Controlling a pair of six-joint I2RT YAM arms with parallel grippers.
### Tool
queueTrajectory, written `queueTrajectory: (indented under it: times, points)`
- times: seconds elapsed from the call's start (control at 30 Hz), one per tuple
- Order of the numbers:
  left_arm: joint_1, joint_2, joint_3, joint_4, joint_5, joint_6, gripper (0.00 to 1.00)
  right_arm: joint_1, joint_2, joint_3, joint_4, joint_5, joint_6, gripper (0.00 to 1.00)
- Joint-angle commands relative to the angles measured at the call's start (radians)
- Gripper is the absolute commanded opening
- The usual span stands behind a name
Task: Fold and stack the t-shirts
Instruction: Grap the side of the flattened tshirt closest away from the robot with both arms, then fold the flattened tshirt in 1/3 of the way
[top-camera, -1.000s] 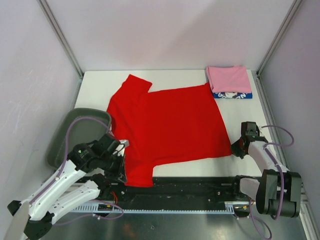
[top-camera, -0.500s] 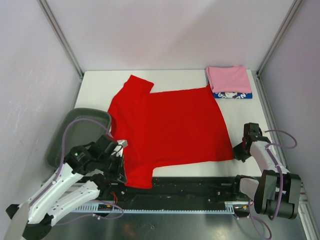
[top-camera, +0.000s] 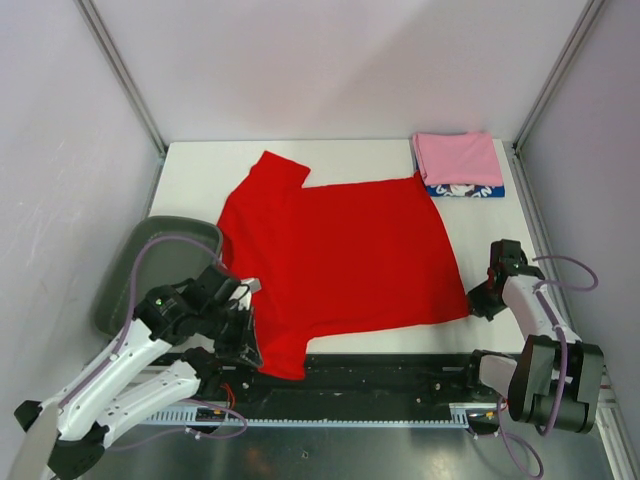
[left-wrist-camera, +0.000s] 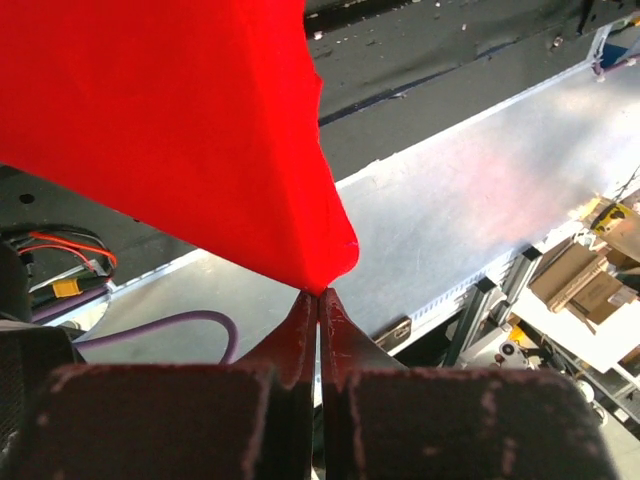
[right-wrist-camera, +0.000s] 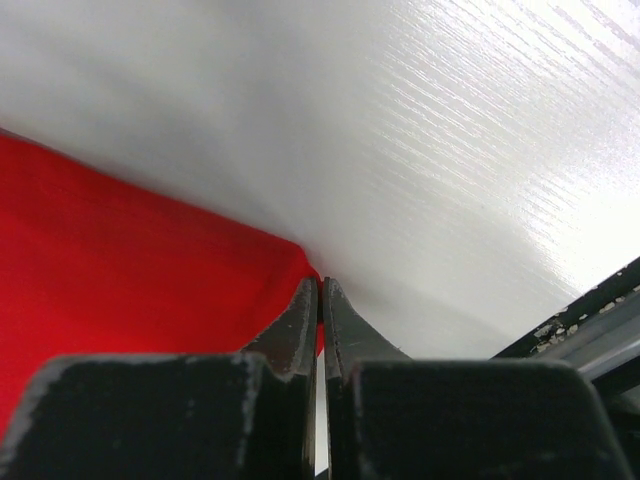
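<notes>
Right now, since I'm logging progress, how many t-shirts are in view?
3. The red t-shirt lies spread in the middle, near corners held by the left gripper and right gripper; the folded pink t-shirt sits far right atop the blue t-shirt. Others may hide beneath.
</notes>
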Motion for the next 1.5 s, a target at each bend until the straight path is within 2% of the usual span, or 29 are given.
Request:
queueTrajectory:
  times: [0.0,0.1,0.2,0.33,0.4,0.6,0.7,0.8,1.27,1.47]
  points:
    - [-0.011,0.005,-0.006,0.045,0.100,-0.033,0.00,-0.007,0.030,0.037,0.033,0.016,-0.024,0.00]
    - [-0.024,0.007,-0.012,0.048,0.123,-0.021,0.00,-0.007,0.045,0.037,0.048,0.023,-0.040,0.00]
    - [-0.028,0.033,0.040,0.045,0.080,-0.009,0.00,-0.007,0.045,0.042,0.055,0.016,-0.054,0.00]
    - [-0.014,0.130,0.164,0.020,-0.081,0.035,0.00,-0.007,0.021,0.068,0.056,0.021,-0.083,0.00]
    - [0.027,0.170,0.206,0.020,-0.151,0.053,0.00,-0.007,0.015,0.083,0.071,0.008,-0.113,0.00]
    - [0.089,0.263,0.320,0.117,-0.363,0.014,0.00,0.037,0.045,0.125,0.095,-0.032,-0.143,0.00]
    - [0.177,0.260,0.306,0.175,-0.356,0.004,0.00,0.078,0.013,0.127,0.072,-0.007,-0.125,0.00]
    - [0.217,0.217,0.290,0.188,-0.368,0.003,0.00,0.098,-0.030,0.125,0.030,0.031,-0.109,0.00]
    - [0.225,-0.063,0.144,0.137,-0.246,-0.071,0.00,0.084,-0.160,0.118,-0.202,0.077,0.000,0.00]
    - [0.225,-0.060,0.124,0.135,-0.305,-0.059,0.00,0.061,-0.177,0.120,-0.156,0.050,-0.029,0.00]
